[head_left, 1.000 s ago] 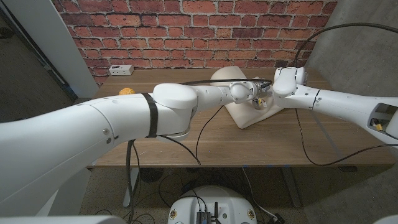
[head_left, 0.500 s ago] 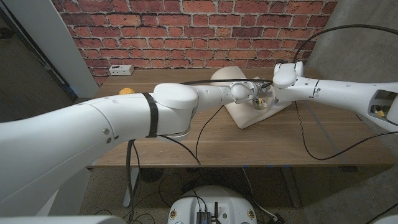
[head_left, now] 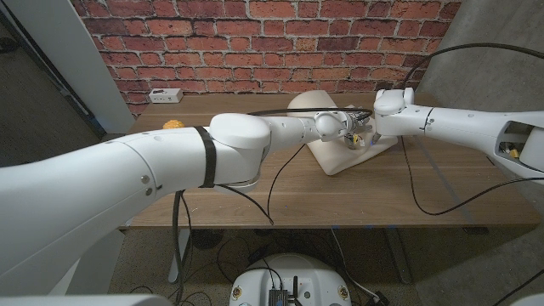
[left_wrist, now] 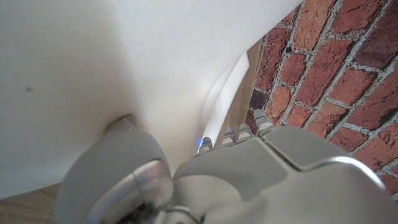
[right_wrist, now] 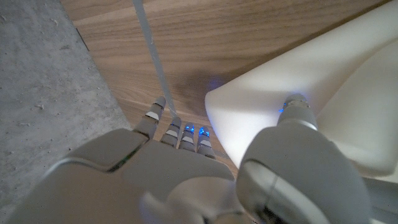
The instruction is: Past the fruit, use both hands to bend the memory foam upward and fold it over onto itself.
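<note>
A cream memory foam sheet (head_left: pixel 338 159) lies on the right half of the wooden table (head_left: pixel 212 191), its far part curled upward near the wall. My left hand (head_left: pixel 348 127) is open at its raised edge; in the left wrist view the thumb presses the foam's face (left_wrist: pixel 93 56) and the fingertips (left_wrist: pixel 239 130) reach behind the edge. My right hand (head_left: pixel 372 133) is open at the foam's right corner (right_wrist: pixel 323 68), thumb over it and fingers (right_wrist: pixel 180 134) beside it. An orange fruit (head_left: pixel 173 125) sits at the table's left, partly hidden by my left arm.
A white socket box (head_left: pixel 164 95) stands at the back left by the brick wall. Black cables (head_left: pixel 276 174) trail over the table's front from both arms. A concrete pillar (head_left: pixel 476 59) rises at the right.
My right arm has shifted slightly, its hand lowering a little and its cable swinging. The left arm and the foam look the same.
</note>
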